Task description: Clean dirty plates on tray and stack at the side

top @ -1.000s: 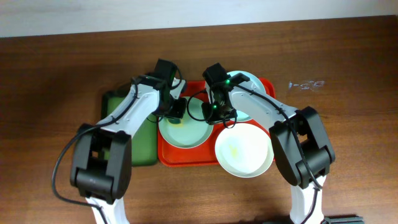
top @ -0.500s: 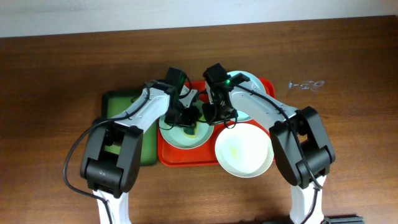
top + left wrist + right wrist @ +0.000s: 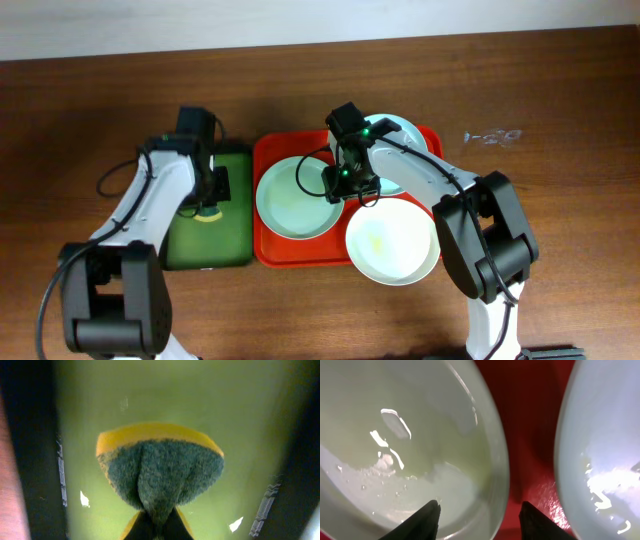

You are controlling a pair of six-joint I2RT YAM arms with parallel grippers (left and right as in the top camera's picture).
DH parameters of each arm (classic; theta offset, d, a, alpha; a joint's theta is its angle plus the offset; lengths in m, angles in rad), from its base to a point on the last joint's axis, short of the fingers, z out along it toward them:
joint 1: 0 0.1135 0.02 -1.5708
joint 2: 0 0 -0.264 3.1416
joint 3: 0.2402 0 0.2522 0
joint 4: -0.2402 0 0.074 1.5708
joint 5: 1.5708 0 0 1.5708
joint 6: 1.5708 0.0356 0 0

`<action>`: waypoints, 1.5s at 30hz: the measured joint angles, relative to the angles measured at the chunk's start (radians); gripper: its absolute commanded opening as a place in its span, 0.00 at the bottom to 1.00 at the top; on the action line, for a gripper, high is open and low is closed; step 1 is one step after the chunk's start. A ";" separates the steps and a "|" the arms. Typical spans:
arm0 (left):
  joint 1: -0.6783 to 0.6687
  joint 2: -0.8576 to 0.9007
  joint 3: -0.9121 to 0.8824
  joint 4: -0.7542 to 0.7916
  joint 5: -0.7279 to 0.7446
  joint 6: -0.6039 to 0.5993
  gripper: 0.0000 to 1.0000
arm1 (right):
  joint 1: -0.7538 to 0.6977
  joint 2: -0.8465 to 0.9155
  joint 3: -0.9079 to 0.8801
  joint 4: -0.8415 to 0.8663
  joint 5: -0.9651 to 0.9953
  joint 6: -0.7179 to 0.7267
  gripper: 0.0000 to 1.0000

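On the table (image 3: pixel 560 80), red tray (image 3: pixel 268 150) at centre with three plates: mint plate (image 3: pixel 290 205) in its left half, back plate (image 3: pixel 405 130) in the far right corner, white plate (image 3: pixel 392 245) at near right, overhanging the near rim. Just left of it, green tray (image 3: pixel 235 240). Left arm bent out wide, forearm reaching inward over the green tray, left pincer (image 3: pixel 211 198) pointing down and pinching a sponge (image 3: pixel 160 475), green scrub face folded toward the wrist camera, yellow layer behind. Right arm folded at near right, forearm crossing over the back plate, wrist turned down, right pincer (image 3: pixel 482 520) spread astride the mint plate's right rim, one finger over its wet inside, the other over bare red; contact with the rim impossible to tell.
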 measured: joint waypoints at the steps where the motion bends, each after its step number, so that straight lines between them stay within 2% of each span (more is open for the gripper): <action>1: 0.017 0.006 -0.114 0.092 0.000 -0.002 0.00 | 0.000 0.000 0.000 0.000 0.000 0.004 0.48; 2: 0.032 0.006 -0.167 0.138 -0.002 -0.002 0.20 | 0.000 0.000 -0.002 0.004 0.000 0.026 0.41; 3: 0.043 0.006 -0.190 0.154 -0.004 -0.002 0.45 | 0.000 0.000 -0.003 0.003 0.001 0.036 0.34; 4: 0.047 0.006 -0.193 0.163 -0.006 0.003 0.58 | 0.000 0.000 -0.005 0.004 0.000 0.040 0.27; 6: 0.047 0.006 -0.195 0.167 0.005 -0.002 0.63 | 0.000 0.000 -0.006 0.004 0.001 0.051 0.25; 7: 0.047 0.006 -0.190 0.150 0.010 -0.001 0.64 | 0.000 0.000 -0.006 0.004 0.001 0.051 0.30; 8: 0.047 0.006 -0.156 0.084 0.024 -0.002 0.67 | 0.000 0.000 -0.007 0.004 0.001 0.058 0.20; 9: 0.047 -0.021 -0.062 0.042 0.040 -0.002 0.77 | 0.000 0.000 -0.008 0.004 0.002 0.068 0.04; 10: 0.047 -0.056 -0.010 0.008 0.050 -0.006 0.99 | 0.001 0.000 -0.009 0.005 0.012 0.087 0.04; 13: 0.047 -0.339 0.122 -0.013 0.074 -0.014 0.99 | -0.001 0.000 -0.010 0.005 0.023 0.127 0.04; 14: 0.047 -0.438 0.134 -0.016 0.074 -0.014 0.99 | -0.009 0.000 0.017 -0.066 -0.002 0.134 0.04; 17: 0.047 -0.475 0.135 -0.022 0.077 -0.014 0.99 | -0.033 -0.013 0.204 -0.269 -0.056 0.138 0.04; 20: 0.047 -0.476 0.135 -0.020 0.077 -0.014 0.99 | -0.035 -0.036 0.330 -0.359 -0.071 0.141 0.04; 23: 0.047 -0.476 0.135 -0.020 0.077 -0.014 0.99 | -0.034 -0.041 0.357 -0.317 -0.066 0.177 0.04; 24: 0.047 -0.476 0.135 -0.020 0.077 -0.014 0.99 | -0.026 -0.041 0.358 -0.256 -0.044 0.199 0.04; 27: 0.047 -0.476 0.135 -0.021 0.077 -0.014 0.99 | 0.098 -0.041 0.360 -0.044 0.166 0.265 0.04; 30: 0.047 -0.476 0.135 -0.021 0.077 -0.014 0.99 | 0.261 -0.041 0.362 0.076 0.441 0.272 0.04; 32: 0.047 -0.476 0.135 -0.020 0.077 -0.014 0.99 | 0.351 -0.041 0.362 0.172 0.644 0.159 0.04; 35: 0.056 -0.476 0.135 -0.023 0.068 -0.014 0.99 | 0.425 -0.041 0.363 0.280 0.831 0.002 0.04; 36: 0.058 -0.476 0.135 -0.024 0.062 -0.014 0.99 | 0.460 -0.041 0.364 0.374 0.986 -0.162 0.04; 38: 0.061 -0.477 0.134 -0.027 0.053 -0.017 0.99 | 0.497 -0.041 0.364 0.528 1.127 -0.367 0.04; 41: 0.061 -0.479 0.134 -0.041 0.052 -0.016 0.99 | 0.536 -0.041 0.364 0.630 1.232 -0.563 0.04; 45: 0.061 -0.479 0.134 -0.042 0.054 -0.016 0.99 | 0.539 -0.041 0.364 0.640 1.258 -0.629 0.04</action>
